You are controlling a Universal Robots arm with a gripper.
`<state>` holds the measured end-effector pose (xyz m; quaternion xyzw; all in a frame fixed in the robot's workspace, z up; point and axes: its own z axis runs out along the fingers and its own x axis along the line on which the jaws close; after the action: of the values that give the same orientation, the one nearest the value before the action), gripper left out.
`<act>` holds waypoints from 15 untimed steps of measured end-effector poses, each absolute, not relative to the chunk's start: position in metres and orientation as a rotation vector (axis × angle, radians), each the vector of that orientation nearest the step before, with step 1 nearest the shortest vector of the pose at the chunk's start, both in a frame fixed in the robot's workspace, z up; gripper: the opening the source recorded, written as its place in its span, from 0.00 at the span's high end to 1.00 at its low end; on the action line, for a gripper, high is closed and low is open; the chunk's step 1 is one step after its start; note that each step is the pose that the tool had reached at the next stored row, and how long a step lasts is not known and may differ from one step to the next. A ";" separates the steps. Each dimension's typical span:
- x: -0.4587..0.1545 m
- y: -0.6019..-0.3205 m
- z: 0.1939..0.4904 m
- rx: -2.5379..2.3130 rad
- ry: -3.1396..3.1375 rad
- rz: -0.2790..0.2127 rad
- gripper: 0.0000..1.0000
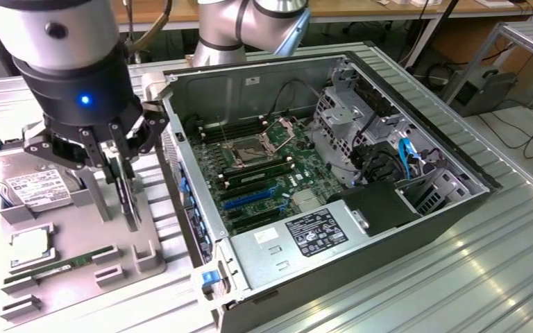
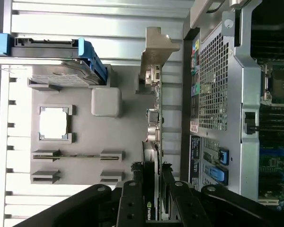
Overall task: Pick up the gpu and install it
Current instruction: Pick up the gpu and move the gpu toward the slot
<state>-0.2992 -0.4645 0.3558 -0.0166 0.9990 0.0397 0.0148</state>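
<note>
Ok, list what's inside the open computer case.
Inside the computer case: a green motherboard with a CPU socket, blue expansion slots, a labelled power supply, a metal drive cage and cables. The board beneath the cage and supply is covered.

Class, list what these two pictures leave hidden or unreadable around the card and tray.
The gpu: fan face unseen; the wrist view is edge-on, the gripper covers it in the exterior view.
The hard drive: label text too small, exterior view.
The computer case: near corner cut off by the exterior view's lower edge.
</note>
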 end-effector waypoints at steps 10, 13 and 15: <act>-0.279 -0.474 0.404 -0.051 3.124 0.124 0.74; -0.266 -0.477 0.419 -0.051 3.131 0.125 0.74; -0.258 -0.478 0.428 -0.050 3.136 0.125 0.74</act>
<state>-0.2579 -0.4785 0.4282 -0.0161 0.9991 0.0400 0.0011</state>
